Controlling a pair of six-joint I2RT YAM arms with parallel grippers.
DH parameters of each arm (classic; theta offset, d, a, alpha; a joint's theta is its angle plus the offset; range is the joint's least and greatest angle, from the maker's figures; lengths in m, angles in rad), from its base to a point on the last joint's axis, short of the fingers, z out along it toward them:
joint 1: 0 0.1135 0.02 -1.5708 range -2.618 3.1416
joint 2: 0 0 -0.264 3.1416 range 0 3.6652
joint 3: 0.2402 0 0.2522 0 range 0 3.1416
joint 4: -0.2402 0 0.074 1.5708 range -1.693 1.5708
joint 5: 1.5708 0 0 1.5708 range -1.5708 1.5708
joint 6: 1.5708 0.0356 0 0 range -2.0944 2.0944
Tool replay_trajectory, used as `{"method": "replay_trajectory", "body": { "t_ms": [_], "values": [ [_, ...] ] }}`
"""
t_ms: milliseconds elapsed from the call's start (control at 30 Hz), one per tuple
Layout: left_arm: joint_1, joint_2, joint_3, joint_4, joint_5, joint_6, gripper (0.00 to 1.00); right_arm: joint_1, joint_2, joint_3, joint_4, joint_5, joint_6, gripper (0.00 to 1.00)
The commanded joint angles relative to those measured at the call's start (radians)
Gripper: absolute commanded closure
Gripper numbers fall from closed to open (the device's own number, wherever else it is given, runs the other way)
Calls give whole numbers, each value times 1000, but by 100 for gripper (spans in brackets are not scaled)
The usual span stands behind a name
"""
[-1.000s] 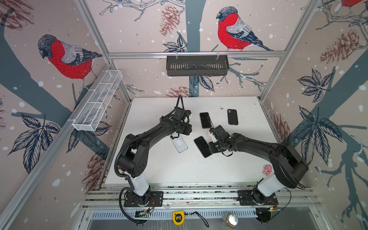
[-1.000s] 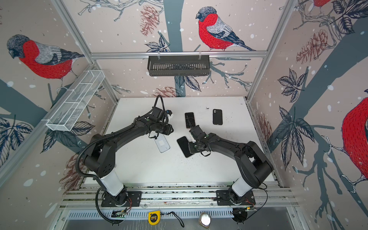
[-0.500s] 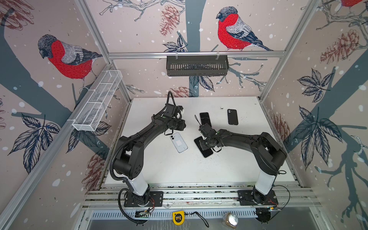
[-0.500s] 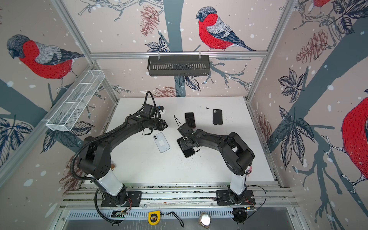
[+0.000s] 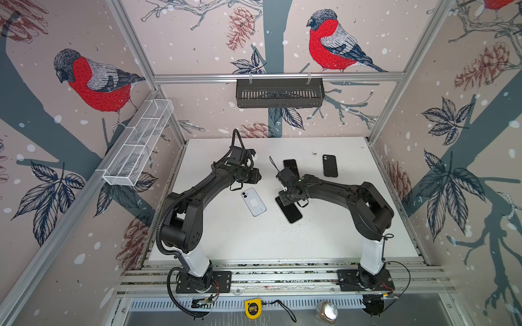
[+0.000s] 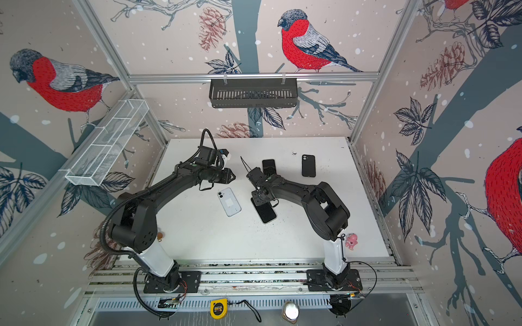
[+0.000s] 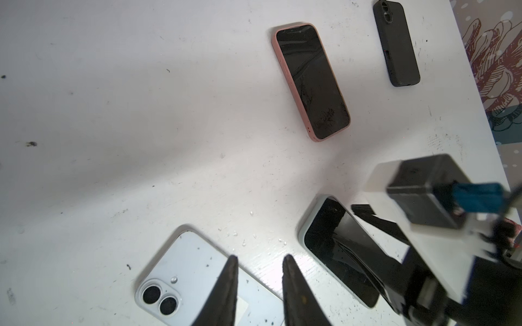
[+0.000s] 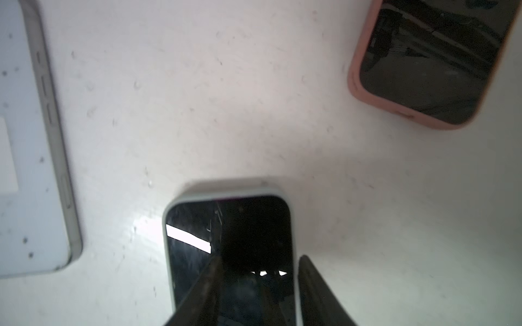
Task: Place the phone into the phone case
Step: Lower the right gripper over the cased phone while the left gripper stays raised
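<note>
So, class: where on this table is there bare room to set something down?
Bare: the table's front stretch, from the phones to its near edge; also right of the black case. Crowded: the middle, with the blue phone, pale-cased phone and right gripper.

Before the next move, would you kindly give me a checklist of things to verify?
1. The light blue phone lies flat on the table, cameras up: ok.
2. The black phone case has its opening facing up: cannot tell.
3. The left gripper has its jaws slightly apart and holds nothing: ok.
4. The right gripper is open over the pale-cased phone, not clamping it: ok.
5. The pink-cased phone lies apart from both grippers: ok.
</note>
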Motion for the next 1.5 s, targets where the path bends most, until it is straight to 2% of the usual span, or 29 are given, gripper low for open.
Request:
{"method": "replay_trajectory", "body": {
  "t_ms": [0, 67, 100, 133, 300, 467, 533, 800, 900, 1000, 1167, 1467],
  "values": [
    [2, 3, 1, 24, 19, 1, 71, -1, -94, -64, -15, -41, -41, 46],
    [2, 0, 0, 27, 20, 3, 71, -3, -158, -132, 22, -96, -62, 34],
    [2, -1, -1, 29, 20, 3, 71, -5, -180, -160, 37, -129, -73, 31],
    [2, -4, -3, 29, 18, 3, 71, -5, -199, -190, 52, -153, -76, 1],
    [2, -11, -9, 28, 6, 4, 71, -5, -252, -275, 90, -163, -65, 0],
    [2, -14, -14, 29, -6, 8, 71, 55, -414, -321, 172, 30, -32, 0],
    [2, -14, -12, 28, -6, 8, 71, 44, -480, -381, 233, 88, 28, 0],
    [1, -24, -15, 28, -2, 11, 71, 9, -605, -535, 410, -71, 70, 1],
    [1, -24, -15, 29, 3, 11, 71, 10, -569, -526, 393, -110, 83, 0],
    [0, -24, -14, 25, 5, 12, 71, 9, -458, -434, 265, -71, 101, 0],
    [1, -25, -13, 23, 8, 14, 72, 15, -245, -283, 100, -119, 44, 0],
    [1, -25, -12, 22, 10, 14, 72, 33, -129, -260, 73, -180, -9, 0]
  ]
}}
